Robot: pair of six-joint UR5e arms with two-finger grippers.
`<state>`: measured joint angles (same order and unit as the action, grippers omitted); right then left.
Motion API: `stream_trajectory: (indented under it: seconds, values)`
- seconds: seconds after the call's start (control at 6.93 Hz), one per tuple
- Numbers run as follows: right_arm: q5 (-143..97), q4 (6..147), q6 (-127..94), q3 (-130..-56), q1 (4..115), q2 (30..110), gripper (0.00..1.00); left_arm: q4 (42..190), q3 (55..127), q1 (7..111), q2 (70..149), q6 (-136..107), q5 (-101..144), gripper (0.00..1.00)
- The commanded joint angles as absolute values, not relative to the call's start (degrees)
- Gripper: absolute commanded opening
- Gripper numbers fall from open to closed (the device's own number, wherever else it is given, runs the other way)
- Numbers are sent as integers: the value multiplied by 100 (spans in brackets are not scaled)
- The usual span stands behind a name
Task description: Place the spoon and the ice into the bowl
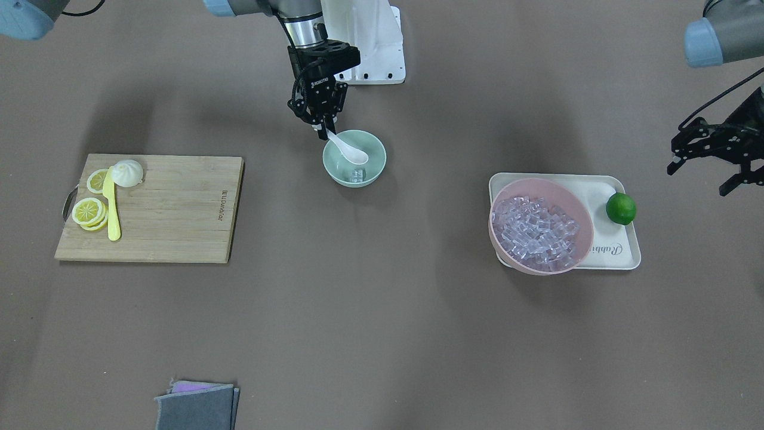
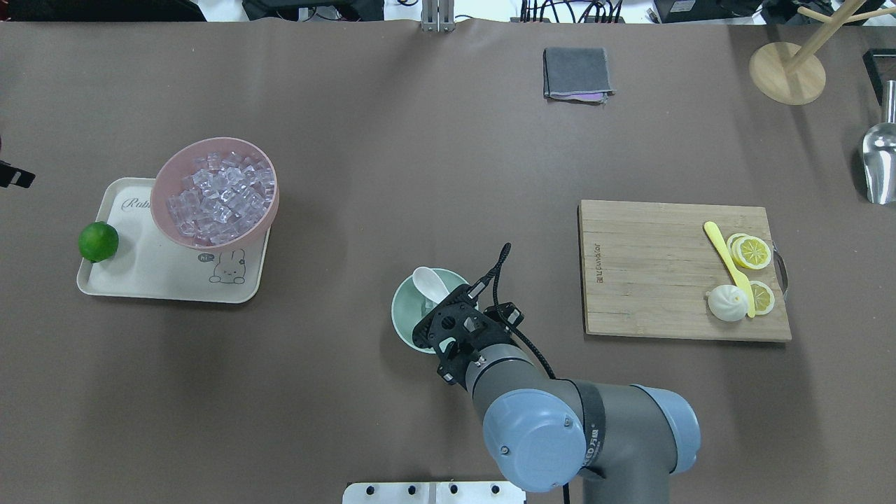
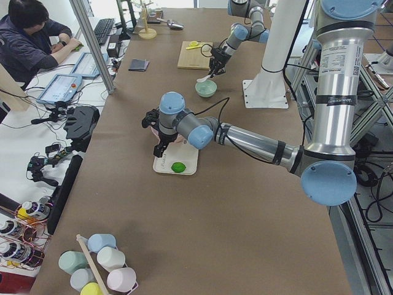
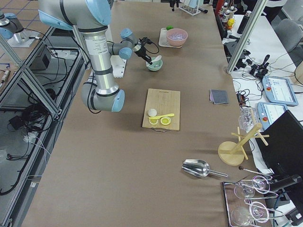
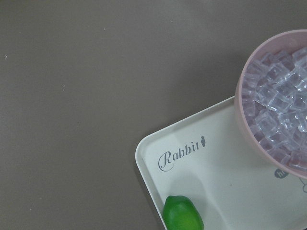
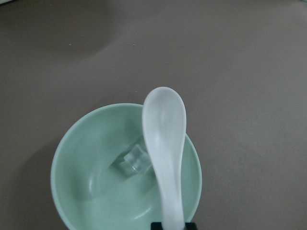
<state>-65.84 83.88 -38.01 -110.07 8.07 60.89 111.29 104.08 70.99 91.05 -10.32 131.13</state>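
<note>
The mint-green bowl (image 1: 371,170) stands near the robot's base, with one clear ice cube (image 1: 357,174) on its bottom. My right gripper (image 1: 327,132) hangs over the bowl's robot-side rim, shut on the handle of the white spoon (image 1: 349,150). The spoon slants down, its scoop over the bowl's inside. The right wrist view shows the spoon (image 6: 165,139) lying across the bowl (image 6: 81,158) above the ice cube (image 6: 134,160). My left gripper (image 1: 707,167) hovers open and empty beside the tray, away from the bowl.
A pink bowl (image 1: 582,215) full of ice cubes and a lime (image 1: 621,208) sit on a white tray (image 1: 621,251). A cutting board (image 1: 167,215) carries lemon slices, a yellow knife (image 1: 111,209) and a bun. A grey cloth (image 1: 197,406) lies opposite.
</note>
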Motion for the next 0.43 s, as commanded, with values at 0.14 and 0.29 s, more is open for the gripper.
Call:
stream_trajectory:
  seconds: [0.14, 0.29]
  values:
    - [-6539, 8367, -4428, -10784, 843, 5775, 100, 11214, 10327, 7093, 9106, -1072, 13122, 97]
    - [-6687, 8385, -4447, -10871, 1148, 5766, 100, 11215, 10336, 7101, 9105, -1220, 13122, 97]
